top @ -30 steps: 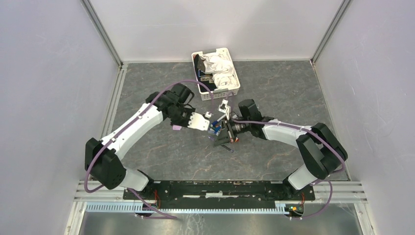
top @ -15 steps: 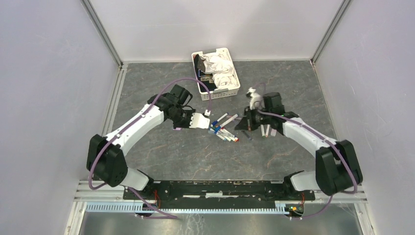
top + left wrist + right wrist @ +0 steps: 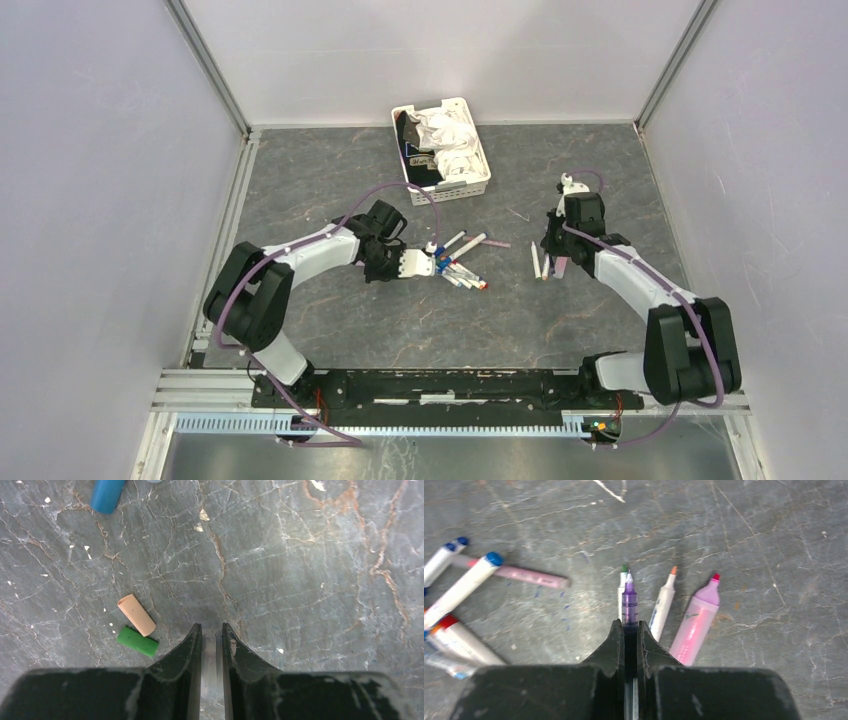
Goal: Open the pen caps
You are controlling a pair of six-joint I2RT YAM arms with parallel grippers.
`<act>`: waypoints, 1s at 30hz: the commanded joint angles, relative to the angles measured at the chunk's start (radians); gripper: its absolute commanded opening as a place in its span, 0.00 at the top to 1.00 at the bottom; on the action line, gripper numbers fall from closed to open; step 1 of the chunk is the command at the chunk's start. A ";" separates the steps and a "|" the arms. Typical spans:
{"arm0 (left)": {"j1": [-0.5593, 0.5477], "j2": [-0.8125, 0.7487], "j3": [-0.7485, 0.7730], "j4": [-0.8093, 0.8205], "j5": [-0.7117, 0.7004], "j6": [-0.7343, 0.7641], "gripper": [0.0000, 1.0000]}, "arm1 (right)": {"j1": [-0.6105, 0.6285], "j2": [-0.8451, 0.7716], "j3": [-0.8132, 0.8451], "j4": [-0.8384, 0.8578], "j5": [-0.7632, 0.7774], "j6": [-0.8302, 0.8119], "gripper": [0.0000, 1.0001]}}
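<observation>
Pen caps [image 3: 136, 621], one peach and one green, lie close together on the tabletop [image 3: 310, 580], lower left in the left wrist view, just beside the left fingers [image 3: 190, 650]. Those fingers are nearly together with a thin gap; I cannot tell whether anything is pinched there. The right fingers [image 3: 616, 647] are clamped on an uncapped purple pen [image 3: 629, 602], with three other uncapped pens [image 3: 663, 607] just beside it. Capped pens [image 3: 464, 582] lie at the left.

Even, diffuse light is cast from above; only soft shadows are thrown on the grey veined tabletop [image 3: 400, 320]. In the right wrist view the purple-tipped pen [image 3: 629, 602] is rendered sharp, white-barrelled pens [image 3: 464, 586] at left softened.
</observation>
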 commanded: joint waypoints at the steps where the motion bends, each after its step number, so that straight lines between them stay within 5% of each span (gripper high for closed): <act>1: -0.004 0.041 0.026 0.061 -0.032 -0.071 0.76 | -0.003 0.076 -0.003 0.091 0.155 0.025 1.00; 11: -0.006 -0.022 0.111 -0.052 0.026 -0.147 0.31 | -0.003 0.152 -0.033 0.145 0.239 0.032 1.00; 20: 0.011 -0.081 0.331 -0.160 0.052 -0.240 0.26 | -0.002 0.184 -0.027 0.144 0.266 0.049 1.00; 30: 0.048 -0.066 0.582 -0.303 0.052 -0.334 0.22 | 0.006 0.162 -0.040 0.138 0.239 0.050 0.82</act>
